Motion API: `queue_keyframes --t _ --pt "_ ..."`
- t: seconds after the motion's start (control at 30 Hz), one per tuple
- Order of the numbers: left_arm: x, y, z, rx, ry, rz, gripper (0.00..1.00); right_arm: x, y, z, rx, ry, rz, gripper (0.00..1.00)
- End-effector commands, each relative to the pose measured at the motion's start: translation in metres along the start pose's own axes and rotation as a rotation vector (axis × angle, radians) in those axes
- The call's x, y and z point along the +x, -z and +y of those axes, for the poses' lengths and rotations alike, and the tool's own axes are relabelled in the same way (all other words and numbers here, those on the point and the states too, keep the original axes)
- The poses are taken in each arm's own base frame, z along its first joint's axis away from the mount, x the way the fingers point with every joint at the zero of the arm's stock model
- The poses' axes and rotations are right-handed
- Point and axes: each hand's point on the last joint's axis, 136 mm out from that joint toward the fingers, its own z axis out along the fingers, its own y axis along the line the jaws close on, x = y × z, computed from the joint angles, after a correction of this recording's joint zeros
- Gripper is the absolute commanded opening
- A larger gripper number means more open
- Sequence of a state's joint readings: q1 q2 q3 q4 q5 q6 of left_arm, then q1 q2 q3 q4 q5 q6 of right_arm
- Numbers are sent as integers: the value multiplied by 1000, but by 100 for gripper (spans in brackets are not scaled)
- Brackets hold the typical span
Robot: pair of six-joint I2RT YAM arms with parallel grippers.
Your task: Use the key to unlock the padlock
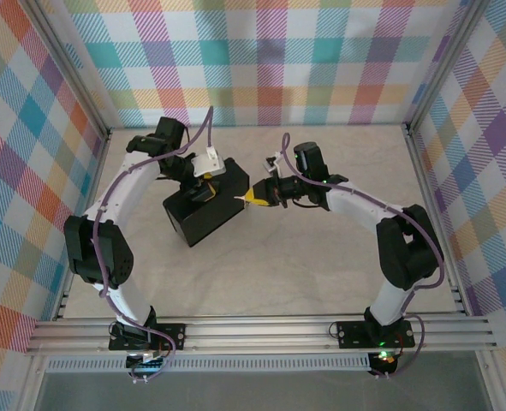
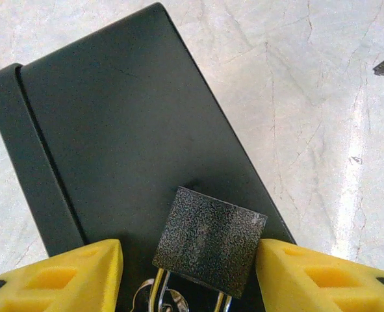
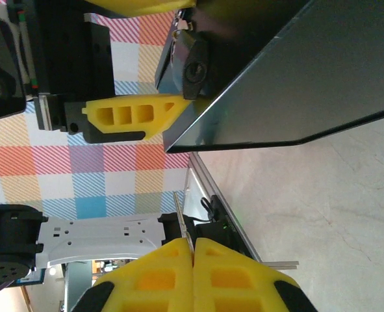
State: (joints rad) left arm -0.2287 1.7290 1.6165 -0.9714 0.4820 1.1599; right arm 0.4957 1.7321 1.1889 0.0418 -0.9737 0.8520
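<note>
The padlock (image 2: 211, 239), a small speckled black block with a silvery shackle, lies against the side of the dark box (image 2: 127, 130). My left gripper (image 2: 188, 260) straddles it. Its right finger (image 2: 308, 279) touches the padlock's edge, while a gap of box shows beside its left finger (image 2: 81, 273). In the right wrist view the padlock (image 3: 192, 68) turns its keyhole toward that camera, between the left gripper's yellow fingers (image 3: 133, 117). My right gripper (image 3: 193, 242) is shut on the key (image 3: 182, 218), whose thin blade sticks out of the fingertips. That gripper (image 1: 254, 198) hovers just right of the box (image 1: 203, 214).
The box stands tilted on the marble-patterned table (image 1: 321, 274). Aluminium frame rails (image 1: 261, 330) run along the near edge. Checked cloth walls (image 1: 278, 60) close in the back and both sides. Open tabletop lies in front of the box.
</note>
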Motion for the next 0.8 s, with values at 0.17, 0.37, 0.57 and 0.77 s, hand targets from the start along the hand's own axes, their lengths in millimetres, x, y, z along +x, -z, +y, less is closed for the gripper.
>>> queue_keyframes --t 0.17,0.37,0.57,0.77 --pt "-8 -17 5 0 -61 -44 58 -14 3 8 -50 37 0 0" --pt "-17 -15 5 -9 -93 -91 59 -15 2 3 -47 23 -2 0" --pt "-10 -25 5 10 -87 -79 62 -14 1 0 -48 15 -3 0" --pt "-15 -27 -1 43 -100 -124 59 -16 1 -1 -47 6 -2 0"
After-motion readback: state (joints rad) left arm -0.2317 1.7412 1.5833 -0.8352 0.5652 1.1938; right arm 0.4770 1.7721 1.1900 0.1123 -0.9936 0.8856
